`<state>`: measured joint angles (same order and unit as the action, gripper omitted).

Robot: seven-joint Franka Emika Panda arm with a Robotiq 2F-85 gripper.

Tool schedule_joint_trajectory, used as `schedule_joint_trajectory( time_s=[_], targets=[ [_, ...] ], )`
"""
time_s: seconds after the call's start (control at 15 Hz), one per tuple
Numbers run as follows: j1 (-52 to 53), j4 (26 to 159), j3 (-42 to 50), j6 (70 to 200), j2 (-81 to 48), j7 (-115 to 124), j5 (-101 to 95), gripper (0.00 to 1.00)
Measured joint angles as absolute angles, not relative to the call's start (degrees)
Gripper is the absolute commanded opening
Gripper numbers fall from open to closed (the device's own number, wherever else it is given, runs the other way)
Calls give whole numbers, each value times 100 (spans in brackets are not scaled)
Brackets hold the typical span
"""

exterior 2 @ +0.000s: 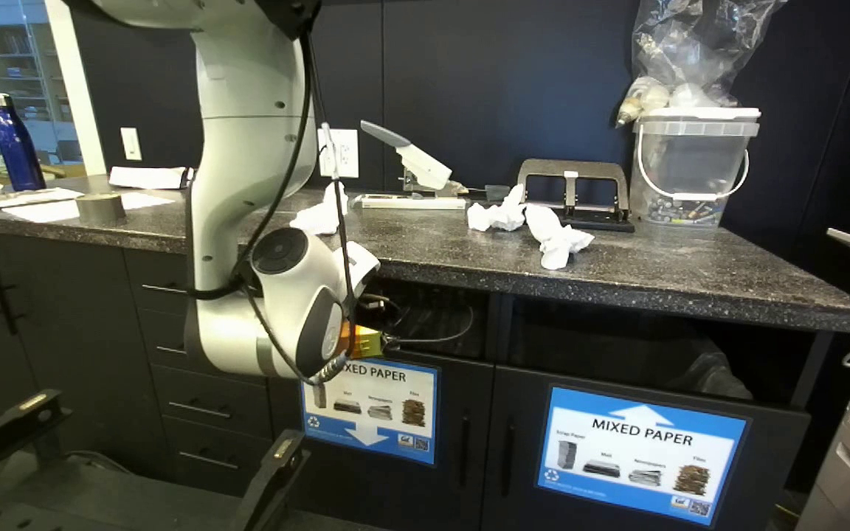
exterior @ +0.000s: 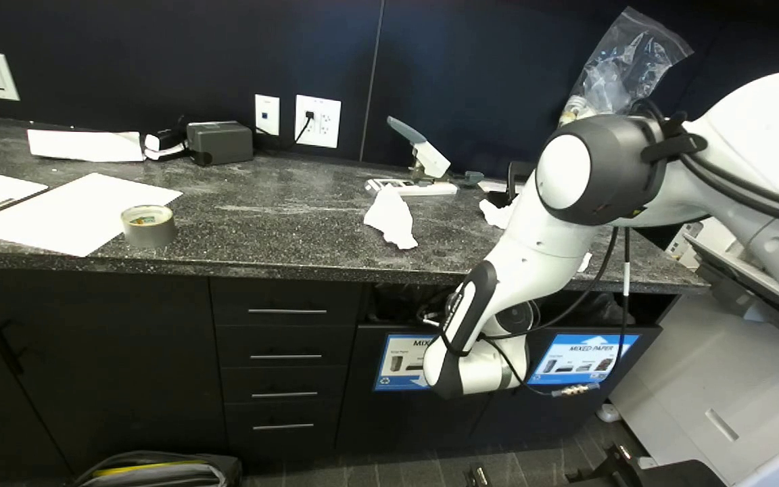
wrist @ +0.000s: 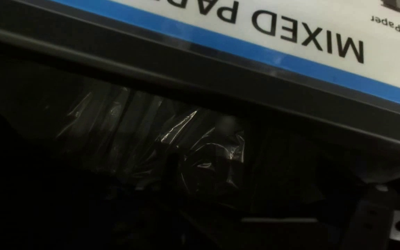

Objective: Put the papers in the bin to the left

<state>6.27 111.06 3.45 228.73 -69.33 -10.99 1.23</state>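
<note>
Only in both exterior views, papers, crumpled, on countertop.

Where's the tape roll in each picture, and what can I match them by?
In an exterior view: tape roll at left, on the counter.
In an exterior view: tape roll left of the arm.
Wrist view: not in it.
Landmark: left MIXED PAPER sign, partly hidden in both exterior views, upside down in the wrist view.
</note>
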Motion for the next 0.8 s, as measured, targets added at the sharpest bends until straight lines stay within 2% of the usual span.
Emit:
schedule_joint_trajectory(
  time_s=[0.27,0.8],
  targets=[
    [505,12111,380,22532,-6155,-1077,-151,100],
    [131,14168,127,20205,-3853,-970,-1013,100]
  ],
)
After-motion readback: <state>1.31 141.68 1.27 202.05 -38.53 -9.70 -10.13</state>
